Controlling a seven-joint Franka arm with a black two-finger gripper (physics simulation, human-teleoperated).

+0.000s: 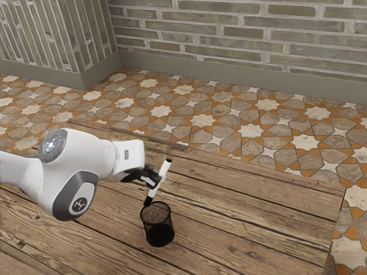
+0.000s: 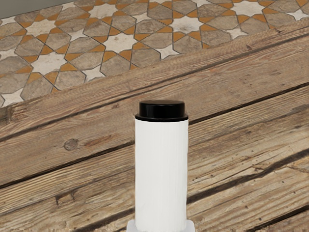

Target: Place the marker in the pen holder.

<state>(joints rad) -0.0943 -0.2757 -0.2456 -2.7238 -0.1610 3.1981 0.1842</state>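
Exterior view: here's the pincer point(image 1: 157, 181), closed around the marker point(image 1: 164, 172), gripping it aloft at a tilt! The marker's lower black end dips beneath the pincer, right by the rim of the mesh pen holder point(image 1: 159, 232), which stands on the table point(image 1: 258, 220) below the pincer; touching or just clear, I can't tell.

Over to the wrist view: white barrel, black end jutting out from the pincer, planks behind, patterned floor point(image 2: 120, 42) beyond.
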